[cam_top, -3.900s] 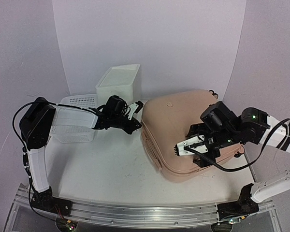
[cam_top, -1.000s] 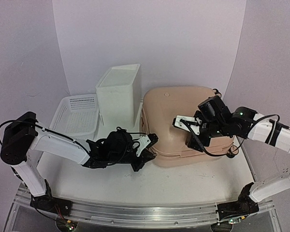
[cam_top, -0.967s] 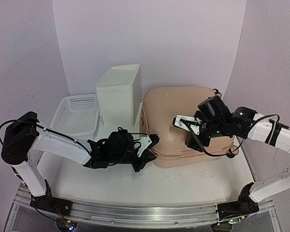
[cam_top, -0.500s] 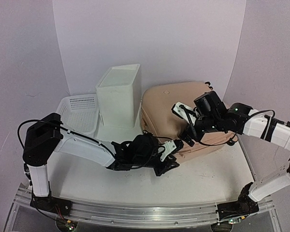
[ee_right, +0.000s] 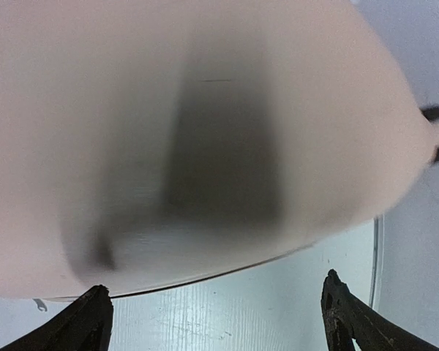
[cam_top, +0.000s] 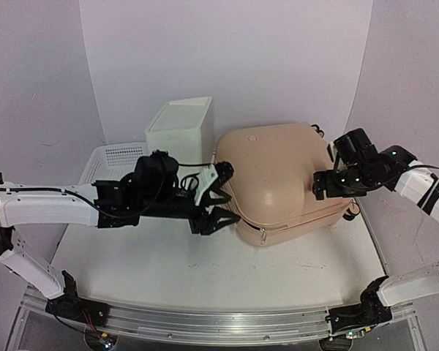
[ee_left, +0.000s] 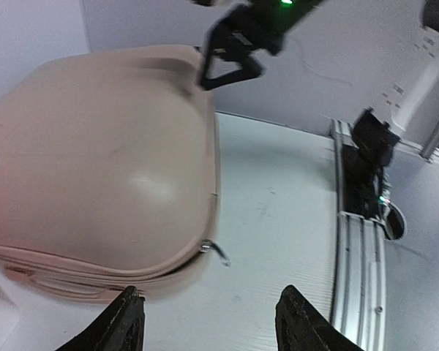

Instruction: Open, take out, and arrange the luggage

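While both arms reach in from the sides, the suitcase (cam_top: 278, 175) lies flat on the table (cam_top: 168, 270), right of centre in the overhead view. Its domed pink shell faces up and its zipper seam (cam_top: 307, 221) runs along the lower edge. The lid sits down on the base; whether the zipper is closed all the way round cannot be told. In the left wrist view a small metal zipper pull (ee_left: 216, 251) sticks out from the seam at the case's lower corner.

The left gripper (cam_top: 223, 194) sits at the left edge of the case, in the middle of the overhead frame. Its jaws are parted well apart and hold nothing. From its own camera the two black fingers (ee_left: 128, 322) stand at the bottom of the frame with bare table in the gap. The case fills the upper left, near the left-hand finger.

The right gripper (cam_top: 328, 172) is at the case's right side, its jaws spread wide. In its own view the fingers (ee_right: 88, 325) sit in the bottom corners and the blurred pink shell fills nearly all the frame beyond them. They clamp nothing, and whether a tip touches the shell cannot be told.

Left of the case, in the upper left of the overhead view, a white box (cam_top: 179, 130) stands upright just beside it. A white mesh basket (cam_top: 117, 155) lies to the left of the box.
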Tool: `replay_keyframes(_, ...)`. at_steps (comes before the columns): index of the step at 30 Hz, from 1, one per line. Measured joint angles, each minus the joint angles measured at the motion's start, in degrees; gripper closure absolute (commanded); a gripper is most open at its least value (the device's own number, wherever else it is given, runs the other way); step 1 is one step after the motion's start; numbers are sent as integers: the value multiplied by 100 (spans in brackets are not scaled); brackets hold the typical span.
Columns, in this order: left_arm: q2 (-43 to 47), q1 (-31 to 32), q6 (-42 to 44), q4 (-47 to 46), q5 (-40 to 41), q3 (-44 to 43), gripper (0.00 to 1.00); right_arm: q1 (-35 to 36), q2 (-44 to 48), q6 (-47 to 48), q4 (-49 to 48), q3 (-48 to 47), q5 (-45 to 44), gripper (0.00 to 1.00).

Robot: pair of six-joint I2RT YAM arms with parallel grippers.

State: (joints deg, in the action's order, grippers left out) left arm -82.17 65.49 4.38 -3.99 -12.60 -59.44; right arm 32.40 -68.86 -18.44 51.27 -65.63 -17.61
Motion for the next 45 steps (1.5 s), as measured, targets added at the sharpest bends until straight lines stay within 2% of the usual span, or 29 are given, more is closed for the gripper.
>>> replay_keyframes(5,-205,-925,-302,822,181,-901,34,-1405,426,-796,323,0,813,2)
replay_keyframes(8,-909,-1419,-446,1456,166,-2135,31,-2096,328,-1021,409,0,1451,2)
replay_keyframes(10,-1491,-1644,-398,1808,181,-3056,30,-2315,236,-1143,411,20,1709,2)
replay_keyframes(13,-2367,-1788,-258,2455,249,-4452,30,-2730,251,-1360,313,146,2170,2)
replay_keyframes(15,-2837,-1792,-181,2793,293,-5200,30,-3252,267,-1565,142,254,2516,2)
replay_keyframes(18,-3316,-1792,-133,3139,317,-5873,30,-3993,105,-1930,-245,356,3064,2)
replay_keyframes(21,-3414,-1790,-133,3416,315,-5967,30,-4328,-411,-2284,-743,302,3528,2)
replay_keyframes(24,-3399,-1792,-136,3571,317,-5941,30,-4369,-1075,-2402,-1161,-184,3762,7)
replay_keyframes(29,-2933,-1792,-155,3670,326,-5241,29,-4321,-2251,-2302,-1325,-1231,3755,16)
replay_keyframes(32,-2411,-1792,-201,3762,332,-4656,30,-4183,-2916,-2037,-1285,-2028,3370,21)
replay_keyframes(34,-2050,-1792,-273,3812,330,-4374,29,-4079,-3451,-1775,-1266,-2688,3154,20)
replay_keyframes(37,-1567,-1792,-302,3829,326,-4085,28,-3832,-4330,-1110,-1023,-3958,2643,13)
replay_keyframes(41,-1117,-1792,-380,3799,330,-3910,25,-3364,-5442,-160,-92,-5980,1285,2)
replay_keyframes(45,-1064,-1808,-505,3786,365,-3886,23,-2898,-5316,385,610,-6279,129,2)
